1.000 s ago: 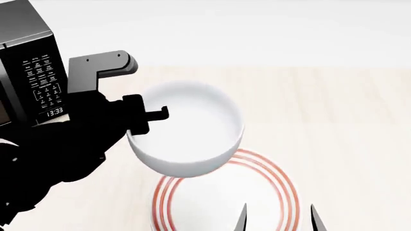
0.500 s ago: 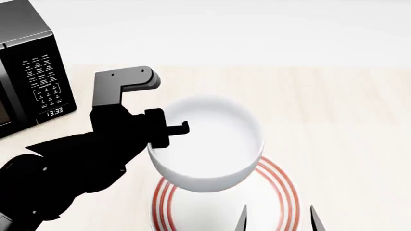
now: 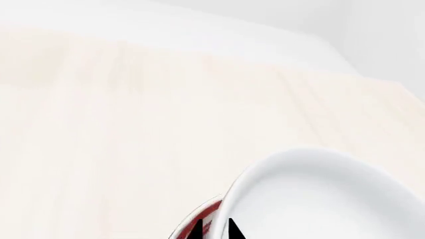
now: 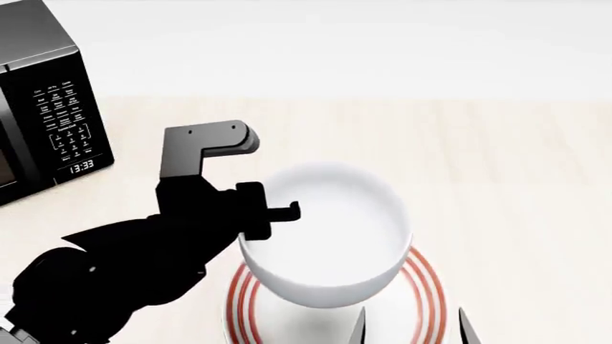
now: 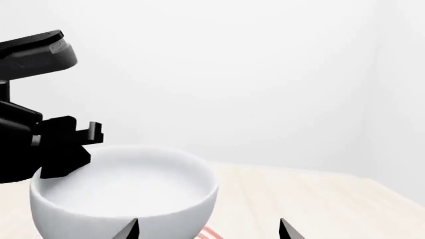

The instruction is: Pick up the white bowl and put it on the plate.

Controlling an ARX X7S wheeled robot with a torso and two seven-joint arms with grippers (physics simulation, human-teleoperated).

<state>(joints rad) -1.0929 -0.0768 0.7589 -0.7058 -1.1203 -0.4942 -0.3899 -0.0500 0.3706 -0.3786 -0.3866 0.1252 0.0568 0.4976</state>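
left gripper [image 4: 256, 218] clamps the white bowl [image 4: 325, 233] by its rim above the plate [image 4: 426, 287]; one-sided hold could tip it on release. right gripper [image 4: 411, 326] waits, fingers apart.

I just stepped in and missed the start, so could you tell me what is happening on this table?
The left gripper is clamped on the rim of the white bowl and holds it in the air over the plate. In the head view the bowl overlaps most of the red-ringed plate, and it does not appear to be set down yet. The right gripper is open and empty, low beside the plate. A black microwave stands at the far left.
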